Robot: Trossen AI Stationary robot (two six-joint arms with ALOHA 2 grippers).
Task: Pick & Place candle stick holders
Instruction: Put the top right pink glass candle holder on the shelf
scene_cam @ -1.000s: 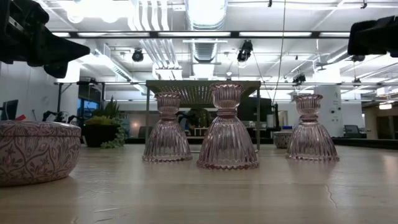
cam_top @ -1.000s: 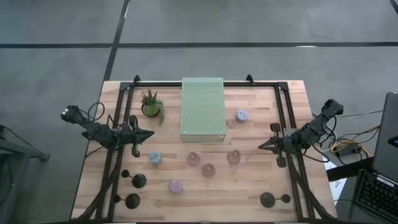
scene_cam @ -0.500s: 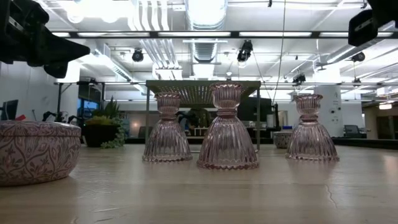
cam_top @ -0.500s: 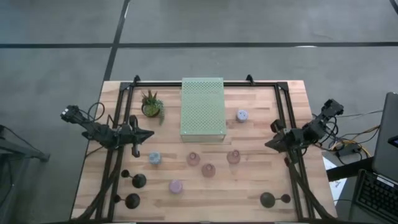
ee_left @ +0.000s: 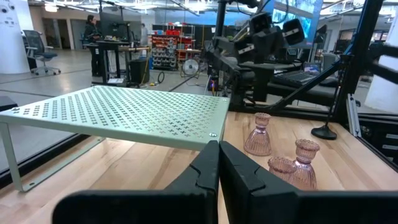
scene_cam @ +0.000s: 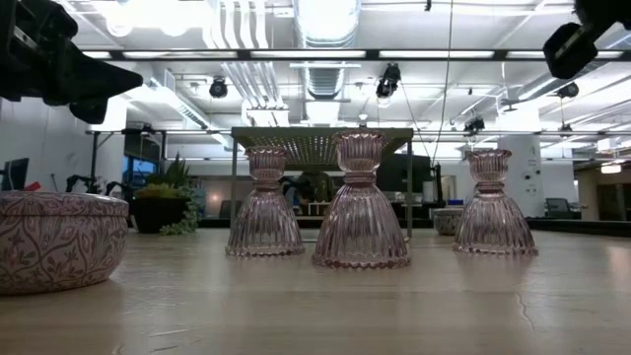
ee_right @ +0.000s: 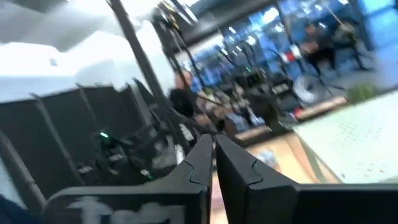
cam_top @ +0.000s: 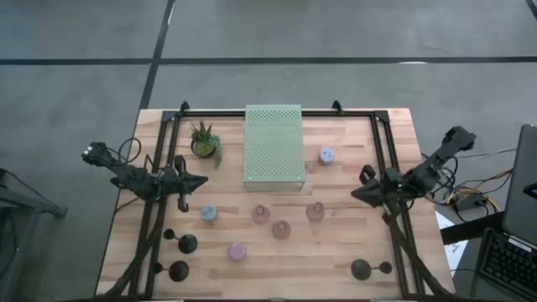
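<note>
The right gripper hovers near the table's right rail, fingers pressed together and empty (the left gripper is the same, at the left side). Three translucent pink ribbed glass candle stick holders stand upright in the middle of the wooden table, near the pale green perforated rectangular board.

Three ribbed pink glass holders stand upright on the wooden counter: left holder, middle holder nearest the camera, right holder set apart. A patterned lidded tin sits at the left edge. Behind, a green perforated board on legs and a potted plant. Dark arm parts occupy both upper corners.
</note>
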